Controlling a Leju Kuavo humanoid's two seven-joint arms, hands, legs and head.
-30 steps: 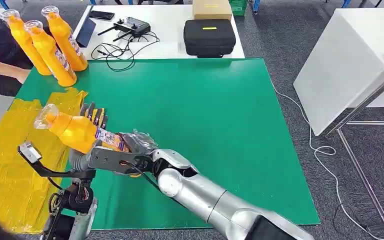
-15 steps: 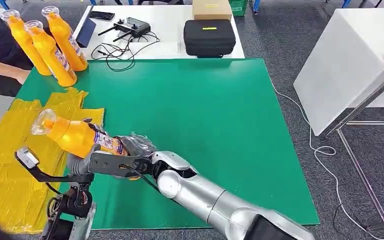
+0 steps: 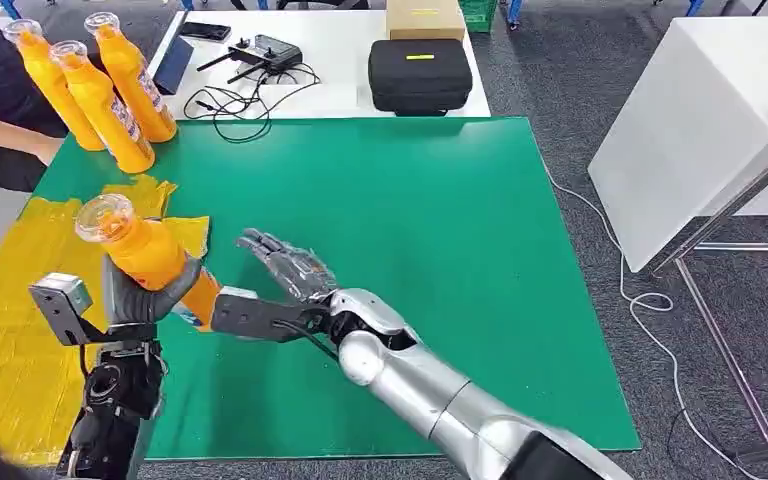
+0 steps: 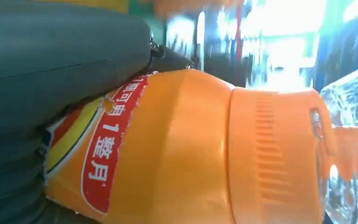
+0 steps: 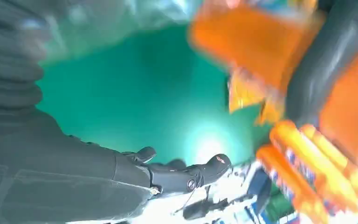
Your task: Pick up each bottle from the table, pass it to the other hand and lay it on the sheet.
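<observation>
**Left robot hand holds the orange bottle; right robot hand spread beside it**

The left robot hand [image 3: 150, 292] grasps an orange bottle [image 3: 145, 255] around its body just below the shoulder, carrying it above the near left part of the bench [image 3: 410, 230], over the edge where the yellow sheet [image 3: 10, 330] meets the green surface. The bottle stands nearly upright, its clear cap [image 3: 105, 216] pointing up and slightly toward the sheet. In the left wrist view the thick grey thumb [image 4: 65, 51] presses across the red and white label [image 4: 105, 144], and the ribbed orange shoulder of the bottle lies close to the camera.

The right robot hand [image 3: 290, 265] is released, its fingers [image 3: 260, 243] apart and holding nothing, just beside the bottle on the green side but not touching it. The right wrist view shows the same spread fingers over the green surface.

Three more orange bottles [image 3: 100, 85] stand upright together at the far left corner of the green surface, near a person's arm [image 3: 5, 130]. Beyond lies a white table [image 3: 345, 90] with a black case [image 3: 420, 72], a cardboard box [image 3: 424, 17], a controller [image 3: 260, 50] and cables [image 3: 230, 100].
</observation>
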